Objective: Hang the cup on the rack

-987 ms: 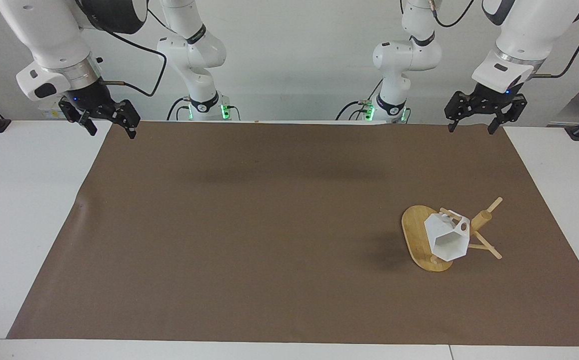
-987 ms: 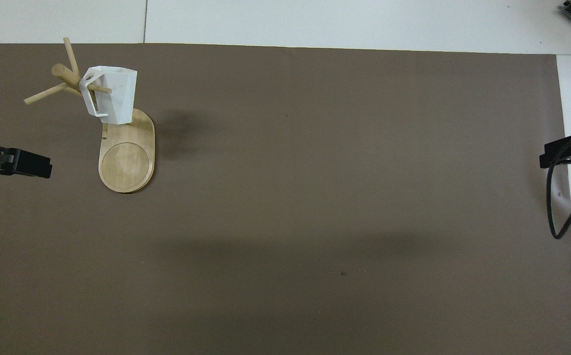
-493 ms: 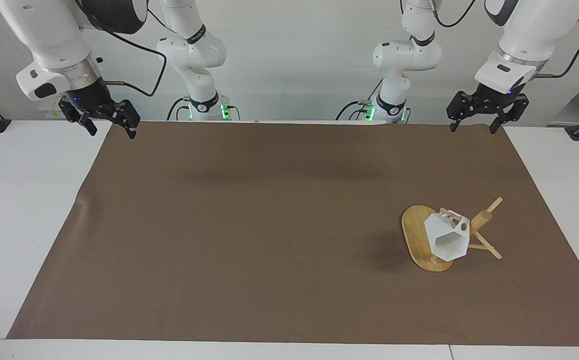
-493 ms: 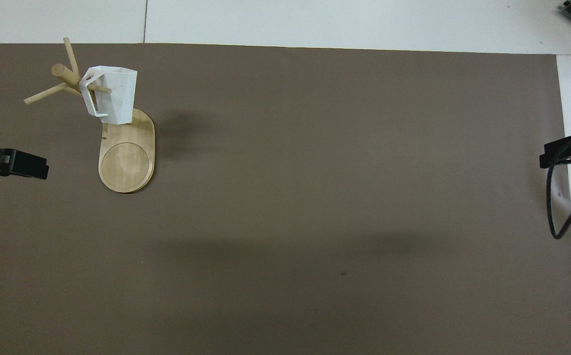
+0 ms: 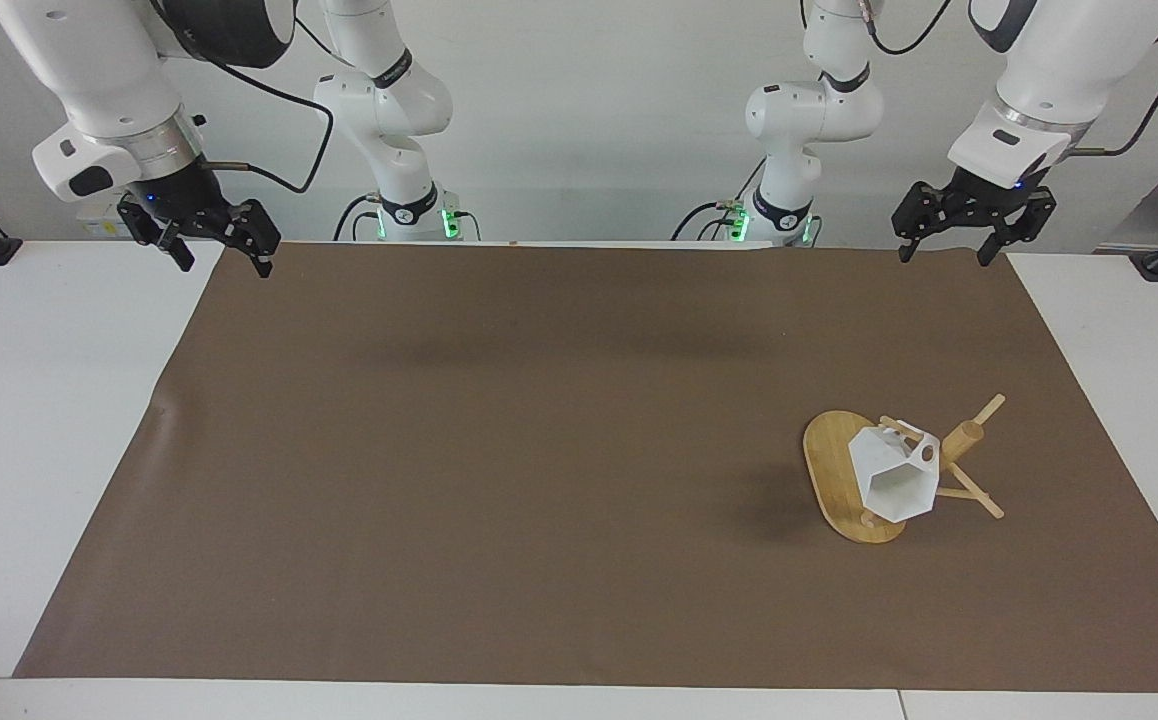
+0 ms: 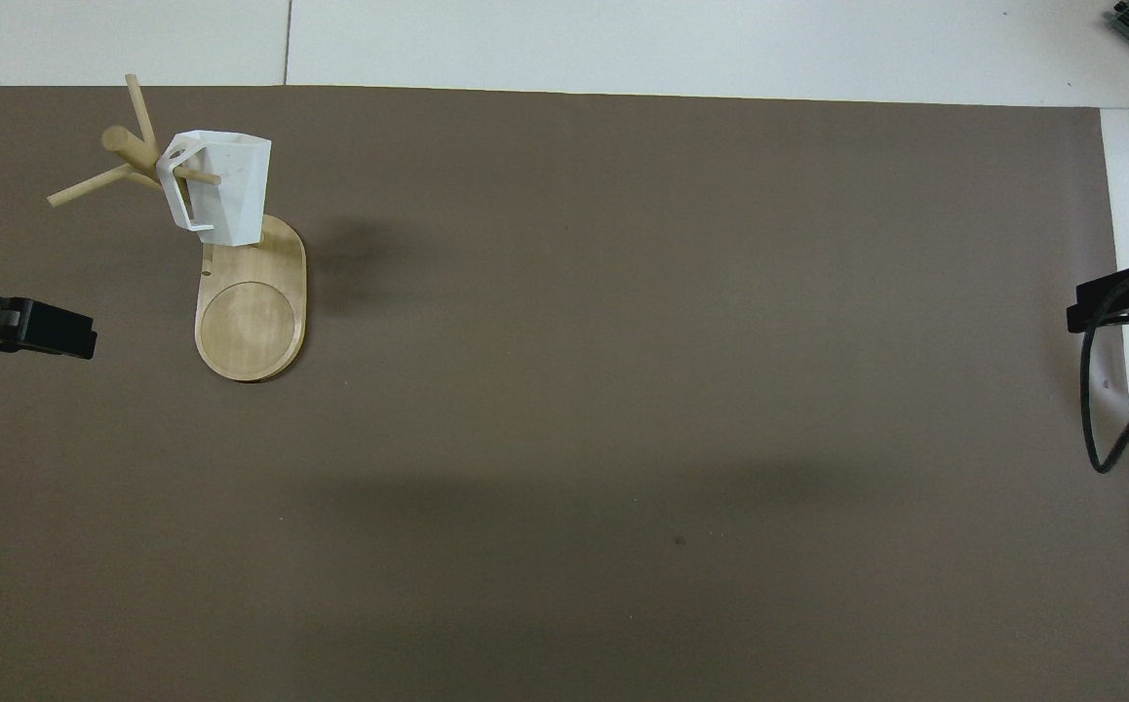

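almost nothing has moved since the earlier frames: only the left gripper (image 5: 942, 253) has drifted very slightly sideways at the same height, while the cup (image 5: 897, 474) and the rack (image 5: 844, 480) lie exactly as before.

the white faceted cup hangs by its handle on one thin peg of the bamboo rack, its open mouth tilted down over the oval base. the rack stands toward the left arm's end of the brown mat (image 5: 539, 450), well apart from both grippers. the left gripper hovers over the mat's edge on the robots' side of the rack, its fingers apart and holding nothing. the right gripper (image 5: 221, 255) waits over the mat's corner at the right arm's end, very far from the rack, also with fingers apart and empty.

as a judgement, the hanging step looks done and the arms are at rest; the next move probably calls for nothing more than staying clear of the rack.

the overhead view shows plainly that the peg passes through the handle (image 6: 181, 185), which the facing view shows less clearly. the facing view shows both grippers whole and their height above the mat; overhead, only their dark tips enter at the edges.
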